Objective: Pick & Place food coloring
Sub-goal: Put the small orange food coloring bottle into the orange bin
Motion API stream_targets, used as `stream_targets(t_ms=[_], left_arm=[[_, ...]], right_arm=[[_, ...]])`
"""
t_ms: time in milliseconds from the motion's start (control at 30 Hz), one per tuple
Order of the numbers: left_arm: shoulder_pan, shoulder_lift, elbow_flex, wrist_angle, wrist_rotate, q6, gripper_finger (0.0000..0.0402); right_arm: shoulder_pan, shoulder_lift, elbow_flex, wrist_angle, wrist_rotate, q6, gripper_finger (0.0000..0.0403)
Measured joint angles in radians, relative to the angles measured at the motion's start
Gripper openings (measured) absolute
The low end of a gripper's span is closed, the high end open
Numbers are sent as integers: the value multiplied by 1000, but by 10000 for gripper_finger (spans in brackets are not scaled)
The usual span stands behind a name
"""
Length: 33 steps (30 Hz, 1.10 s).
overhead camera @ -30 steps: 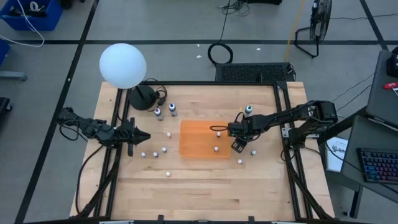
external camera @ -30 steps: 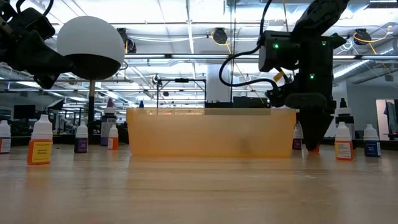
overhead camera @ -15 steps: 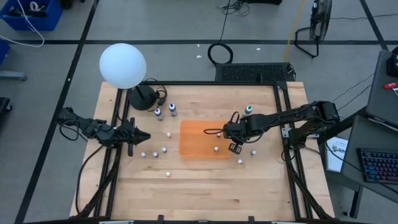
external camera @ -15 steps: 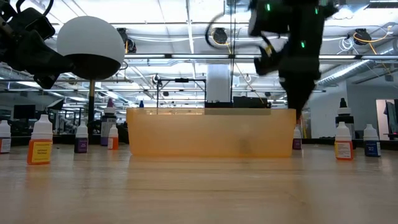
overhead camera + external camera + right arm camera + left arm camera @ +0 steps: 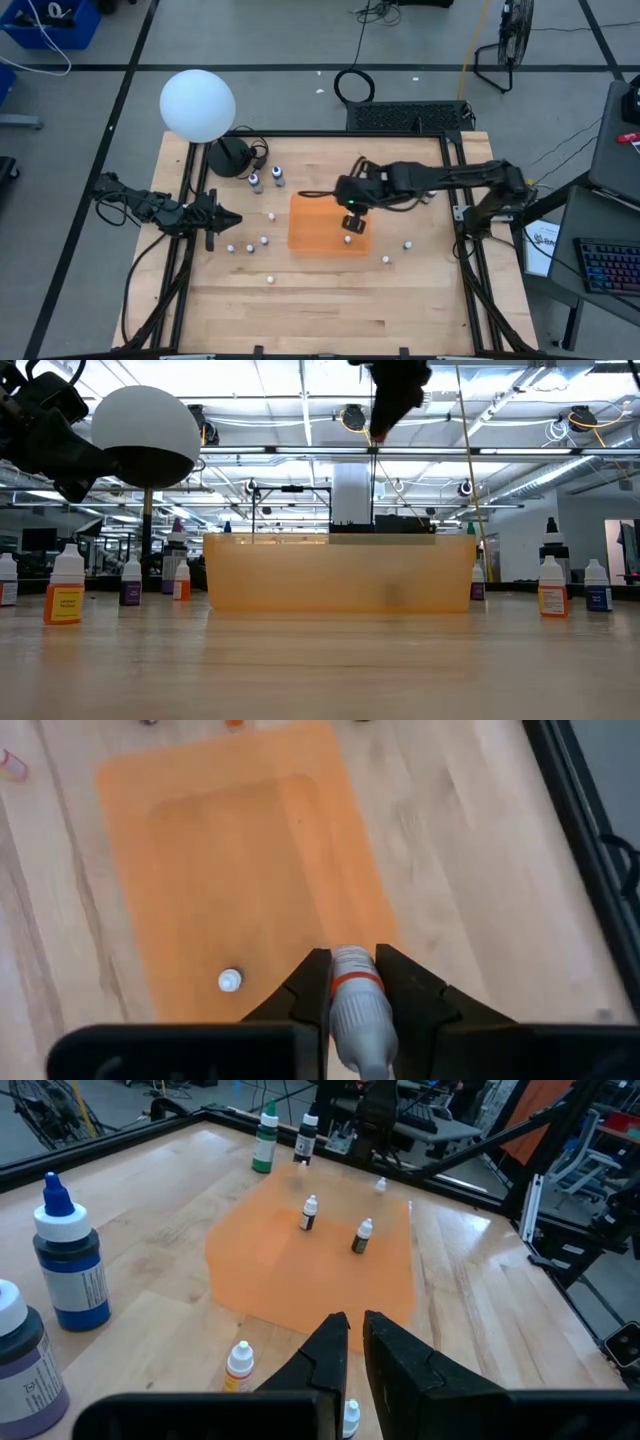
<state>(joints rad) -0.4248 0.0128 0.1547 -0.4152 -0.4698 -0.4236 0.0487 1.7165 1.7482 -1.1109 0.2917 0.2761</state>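
orange-collared bottle (image 5: 352, 995), no readable label, clamped in right pincer (image 5: 350, 982); left pincer (image 5: 349, 1342) together.

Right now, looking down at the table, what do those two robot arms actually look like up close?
Both arms are black and built of jointed segments, with black cables looping along them. The left gripper tapers to two slim dark fingers that make a point. The right gripper has two chunky matte black fingers with angular, wedge-shaped tips on a broad black bar. A small green light glows on the right arm near its wrist.
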Motion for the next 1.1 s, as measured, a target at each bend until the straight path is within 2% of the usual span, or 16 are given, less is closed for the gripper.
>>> stream_targets(t_ms=[133, 200, 367, 500, 867, 1100], left_arm=[[0, 0, 0, 1, 0, 0, 42], [0, 0, 0, 1, 0, 0, 42], [0, 0, 0, 1, 0, 0, 42], [0, 0, 0, 1, 0, 0, 42], [0, 0, 0, 1, 0, 0, 42], [0, 0, 0, 0, 0, 0, 42]], right_arm=[[-17, 143, 174, -149, -12, -35, 50], [-27, 206, 227, -201, -62, -49, 50], [-40, 311, 228, -152, -240, -119, 50], [-41, 354, 162, -87, -271, -160, 50], [-77, 362, -158, 180, -271, -168, 50], [-89, 359, -219, 264, -273, -166, 50]])
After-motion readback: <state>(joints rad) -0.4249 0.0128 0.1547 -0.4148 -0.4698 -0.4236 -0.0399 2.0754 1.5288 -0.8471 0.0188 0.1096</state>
